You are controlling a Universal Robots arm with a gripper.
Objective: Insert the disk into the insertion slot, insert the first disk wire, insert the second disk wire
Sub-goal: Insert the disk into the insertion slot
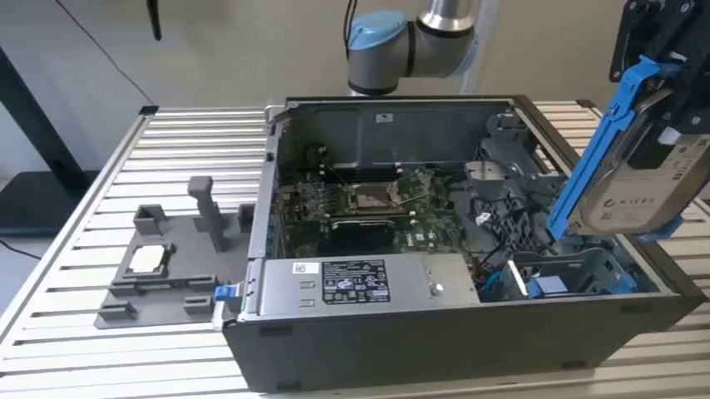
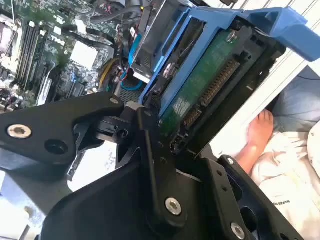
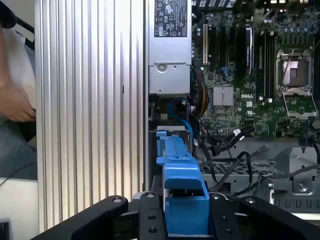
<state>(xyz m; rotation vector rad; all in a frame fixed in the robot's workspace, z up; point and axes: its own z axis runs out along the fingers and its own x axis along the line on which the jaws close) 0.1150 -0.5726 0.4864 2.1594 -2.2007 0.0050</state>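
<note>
In the first wrist view the gripper's [image 3: 186,217] black links hide the near end of the disk [image 3: 175,165], and a person's hand [image 3: 15,102] is cropped at the edge. In the exterior view the arm [image 1: 405,41] is cut by the top edge. The disk's label print is too small to tell. Among the dark cables [image 1: 500,220] near the case's [image 1: 444,349] corner by the insertion slot [image 1: 566,278], the disk's wires cannot be told apart.

Item one: your grey robot arm with blue-capped joints [image 1: 383,41] is bending at a joint at the exterior view's top. Item two: your black metal two-finger gripper [image 3: 186,217] is hanging at that view's upper right, its linked fingers [image 3: 150,220] clamping both sides of the blue-framed silver-grey disk [image 1: 638,179] and holding it upright.
</note>
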